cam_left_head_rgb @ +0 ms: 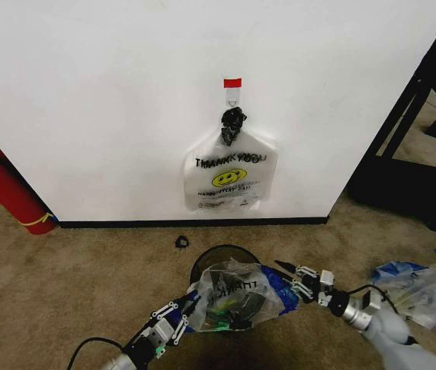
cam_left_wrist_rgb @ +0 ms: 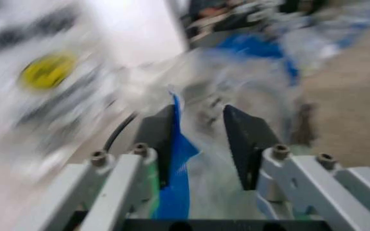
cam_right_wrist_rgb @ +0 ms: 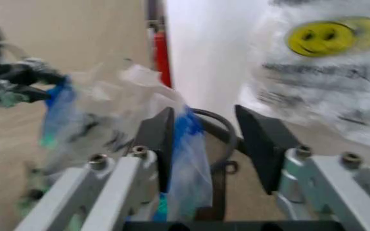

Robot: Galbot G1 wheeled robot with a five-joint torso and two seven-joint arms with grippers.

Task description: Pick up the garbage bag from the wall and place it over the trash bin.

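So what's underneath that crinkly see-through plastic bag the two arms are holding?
The round black mesh trash bin: its rim arcs out behind the translucent white garbage bag. The bag covers the bin's lower part.

Head view: even, soft indoor light; the wall (cam_left_head_rgb: pixel 86 92) is bright without glare, and the hung bag (cam_left_head_rgb: pixel 230 179) casts only a faint shadow. Focus is sharp centrally, softer toward the corners. Left wrist view: heavy motion blur smears everything beyond the fingers (cam_left_wrist_rgb: pixel 246 139). Right wrist view: milder blur, with the wall washed out.
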